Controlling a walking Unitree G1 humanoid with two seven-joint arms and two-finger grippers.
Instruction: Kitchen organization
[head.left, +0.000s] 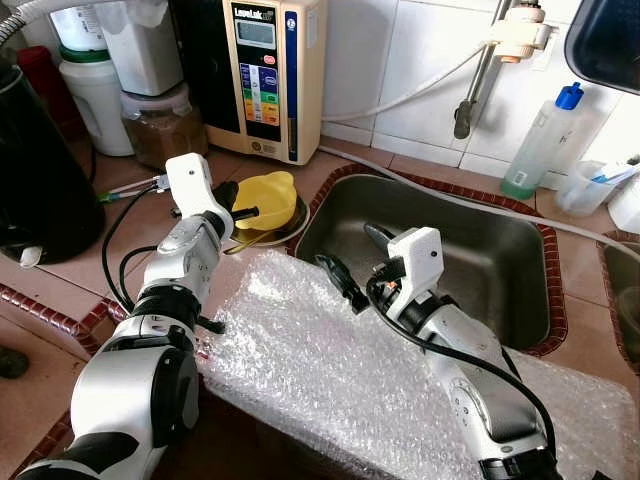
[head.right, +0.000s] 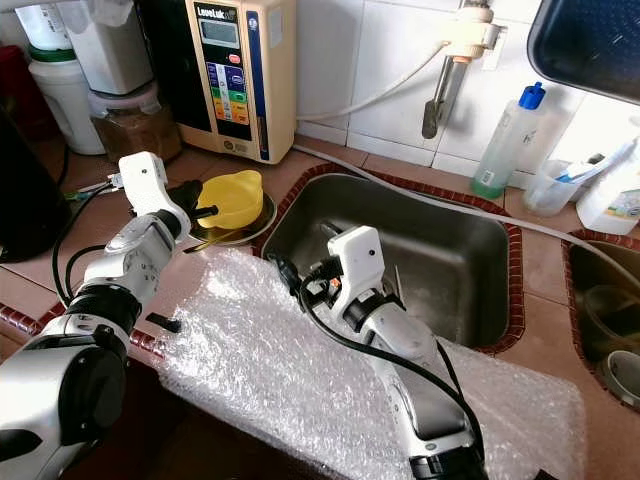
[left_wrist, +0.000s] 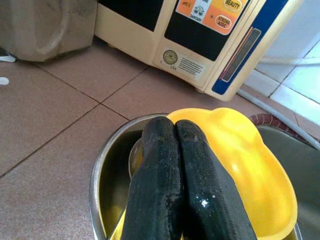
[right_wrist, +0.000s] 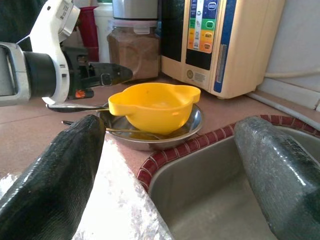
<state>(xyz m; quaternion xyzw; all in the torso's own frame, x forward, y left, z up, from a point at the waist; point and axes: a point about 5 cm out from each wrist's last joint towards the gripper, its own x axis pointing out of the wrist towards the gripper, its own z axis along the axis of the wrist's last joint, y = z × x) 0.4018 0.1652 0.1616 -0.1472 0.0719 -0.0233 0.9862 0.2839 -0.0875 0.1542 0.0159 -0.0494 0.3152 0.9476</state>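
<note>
A yellow plastic bowl (head.left: 268, 197) sits in a shallow steel plate (head.left: 292, 226) on the tiled counter, just left of the sink. My left gripper (head.left: 240, 207) is shut, its fingertips (left_wrist: 175, 130) pressed together at the bowl's near rim with nothing between them. My right gripper (head.left: 358, 260) hangs open over the sink's left edge, above the bubble wrap, facing the bowl (right_wrist: 155, 105) from a short way off. Its two fingers (right_wrist: 60, 185) stand wide apart and hold nothing. A thin metal utensil (right_wrist: 125, 131) lies in the plate under the bowl.
A steel sink (head.left: 500, 260) lies right of the bowl. A bubble wrap sheet (head.left: 320, 370) covers the counter's front edge. A cream water ioniser (head.left: 265, 75), jars (head.left: 160, 125) and a black appliance (head.left: 35, 170) line the back and left. A tap (head.left: 480, 80) and a blue-capped bottle (head.left: 540, 145) stand behind the sink.
</note>
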